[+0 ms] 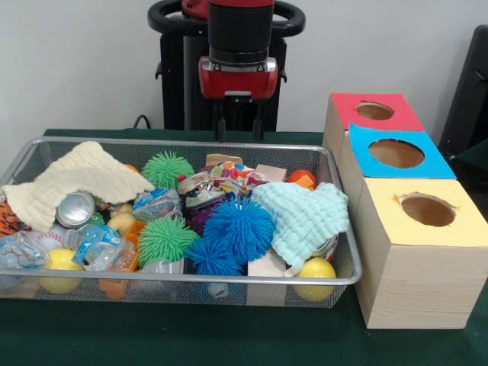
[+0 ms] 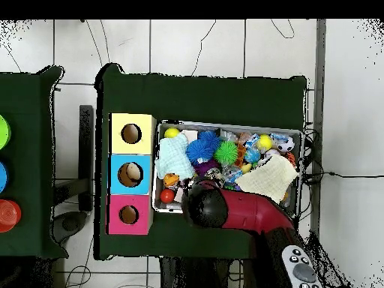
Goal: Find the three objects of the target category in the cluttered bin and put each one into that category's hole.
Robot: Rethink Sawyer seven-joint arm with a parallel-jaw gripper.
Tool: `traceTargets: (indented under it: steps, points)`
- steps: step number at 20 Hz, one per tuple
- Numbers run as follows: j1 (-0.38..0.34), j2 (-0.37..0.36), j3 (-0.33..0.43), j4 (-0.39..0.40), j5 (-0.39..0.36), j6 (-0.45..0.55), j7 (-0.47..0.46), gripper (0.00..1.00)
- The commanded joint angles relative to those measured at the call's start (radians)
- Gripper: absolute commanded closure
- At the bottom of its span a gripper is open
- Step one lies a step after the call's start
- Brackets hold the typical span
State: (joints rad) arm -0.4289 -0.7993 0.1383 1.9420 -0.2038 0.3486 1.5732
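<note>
The wire mesh bin (image 1: 183, 279) is full of clutter and lies left of the three boxes; it also shows in the overhead view (image 2: 225, 124). An orange plush with black tiger stripes (image 1: 6, 217) shows at the bin's left end, partly under a cream cloth. I cannot pick out the other two plush toys. The red-topped box's hole (image 1: 374, 111) is the farthest of the three holes; it shows in the overhead view (image 2: 128, 215) too. My gripper (image 1: 239, 130) hangs open and empty above the bin, just inside its far rim. In the overhead view the arm (image 2: 240, 212) hides it.
A cream cloth (image 1: 72, 183) and a mint cloth (image 1: 305, 217) cover parts of the bin. Blue (image 1: 238, 227) and green (image 1: 167, 168) spiky balls, yellow balls (image 1: 315, 268) and a can (image 1: 75, 209) lie among the clutter. The blue-topped (image 1: 396, 153) and yellow-topped (image 1: 427, 210) boxes stand nearer the camera.
</note>
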Motion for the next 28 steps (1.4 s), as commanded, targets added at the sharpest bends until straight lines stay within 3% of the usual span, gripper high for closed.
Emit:
traceTargets:
  steps: [1,12,21,28]
  points:
    - [-0.090,0.058,0.139,-0.133,-0.093,0.153,-0.166,0.00]
    - [-0.210,0.132,0.229,-0.199,-0.197,0.189,-0.213,0.00]
    - [-0.273,0.177,0.272,-0.200,-0.291,0.147,-0.191,0.00]
    - [-0.337,0.209,0.316,-0.224,-0.353,0.173,-0.232,0.00]
